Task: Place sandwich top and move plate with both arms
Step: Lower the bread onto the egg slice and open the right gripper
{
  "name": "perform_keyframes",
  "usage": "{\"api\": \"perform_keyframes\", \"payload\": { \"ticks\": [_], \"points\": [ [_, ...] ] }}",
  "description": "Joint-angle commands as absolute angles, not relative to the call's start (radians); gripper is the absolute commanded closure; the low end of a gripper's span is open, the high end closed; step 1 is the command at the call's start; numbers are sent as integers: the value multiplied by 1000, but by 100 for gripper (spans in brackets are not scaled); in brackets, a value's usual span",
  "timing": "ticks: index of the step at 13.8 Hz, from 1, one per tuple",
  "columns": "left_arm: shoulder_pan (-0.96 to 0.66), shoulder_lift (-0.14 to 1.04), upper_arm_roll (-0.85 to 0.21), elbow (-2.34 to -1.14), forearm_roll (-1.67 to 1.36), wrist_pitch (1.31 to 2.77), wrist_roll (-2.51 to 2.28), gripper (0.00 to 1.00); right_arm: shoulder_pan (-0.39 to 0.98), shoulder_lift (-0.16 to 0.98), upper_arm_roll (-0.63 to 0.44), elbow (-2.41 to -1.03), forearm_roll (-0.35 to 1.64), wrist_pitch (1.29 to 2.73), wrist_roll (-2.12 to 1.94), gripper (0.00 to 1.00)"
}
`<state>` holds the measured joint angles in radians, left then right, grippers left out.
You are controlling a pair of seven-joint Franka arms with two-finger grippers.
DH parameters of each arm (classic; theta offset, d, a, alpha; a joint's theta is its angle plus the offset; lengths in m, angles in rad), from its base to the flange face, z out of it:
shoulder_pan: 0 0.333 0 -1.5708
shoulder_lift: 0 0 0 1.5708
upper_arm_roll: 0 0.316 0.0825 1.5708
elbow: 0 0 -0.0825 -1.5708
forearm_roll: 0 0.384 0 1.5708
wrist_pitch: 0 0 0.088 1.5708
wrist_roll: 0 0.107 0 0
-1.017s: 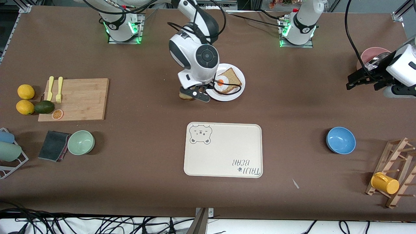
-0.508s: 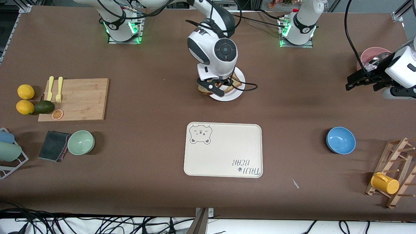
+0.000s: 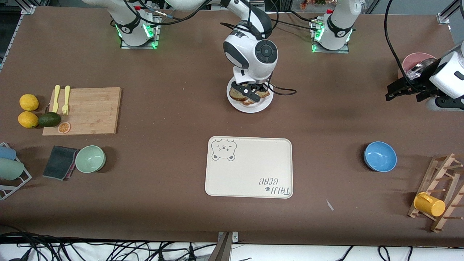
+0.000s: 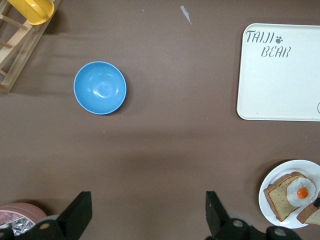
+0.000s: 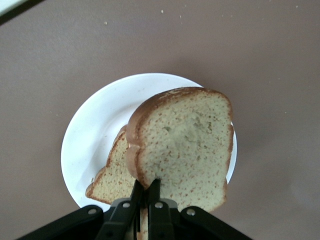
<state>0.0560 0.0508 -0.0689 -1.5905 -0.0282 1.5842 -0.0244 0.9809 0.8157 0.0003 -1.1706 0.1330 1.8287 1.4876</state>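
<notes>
My right gripper (image 3: 248, 92) is shut on the sandwich top (image 5: 185, 145), a light speckled slice with a brown crust, and holds it over the white plate (image 3: 250, 107). In the right wrist view (image 5: 146, 192) the slice hangs above a darker bread slice (image 5: 116, 175) on the plate (image 5: 95, 135). The left wrist view shows the plate (image 4: 274, 210) with that bread (image 4: 280, 196) and a fried egg (image 4: 301, 191) on it. My left gripper (image 3: 389, 95) waits open and empty over the table near the left arm's end; its fingers (image 4: 80, 212) show spread wide apart.
A cream bear tray (image 3: 249, 167) lies nearer the front camera than the plate. A blue bowl (image 3: 380, 156), a wooden rack with a yellow cup (image 3: 429, 204) and a pink bowl (image 3: 417, 61) stand toward the left arm's end. A cutting board (image 3: 87, 110) and green bowl (image 3: 90, 158) stand toward the right arm's end.
My right gripper has carried the sandwich top from beside the plate to over it. The left arm has not moved.
</notes>
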Motion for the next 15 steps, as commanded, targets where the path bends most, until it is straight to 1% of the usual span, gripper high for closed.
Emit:
{"api": "perform_keyframes", "payload": {
  "ticks": [1, 5, 8, 9, 10, 11, 12, 13, 14, 15],
  "points": [
    [69, 55, -72, -1578, -58, 1572, 5, 0, 999, 853, -17, -1146, 150, 1828, 1505, 100],
    [69, 55, -72, -1578, -58, 1572, 5, 0, 996, 885, -17, -1152, 149, 1888, 1508, 100],
    [69, 55, -72, -1578, -58, 1572, 5, 0, 994, 887, -17, -1150, 150, 1898, 1537, 100],
    [69, 55, -72, -1578, -58, 1572, 5, 0, 994, 887, -17, -1150, 150, 1899, 1537, 95],
    [69, 55, -72, -1577, -58, 1572, 3, 0, 991, 887, -17, -1149, 150, 1899, 1537, 54],
    [69, 55, -72, -1578, -58, 1572, 5, 0, 988, 885, -17, -1146, 150, 1899, 1539, 30],
    [69, 55, -72, -1578, -58, 1572, 5, 0, 986, 884, -17, -1146, 152, 1898, 1542, 21],
    [69, 55, -72, -1578, -58, 1572, 5, 0, 985, 881, -14, -1144, 152, 1899, 1551, 18],
    [69, 55, -72, -1577, -58, 1572, 3, 0, 985, 881, -14, -1143, 150, 1899, 1563, 12],
    [69, 55, -72, -1578, -58, 1572, 5, 0, 985, 877, -14, -1141, 150, 1898, 1563, 12]
  ]
}}
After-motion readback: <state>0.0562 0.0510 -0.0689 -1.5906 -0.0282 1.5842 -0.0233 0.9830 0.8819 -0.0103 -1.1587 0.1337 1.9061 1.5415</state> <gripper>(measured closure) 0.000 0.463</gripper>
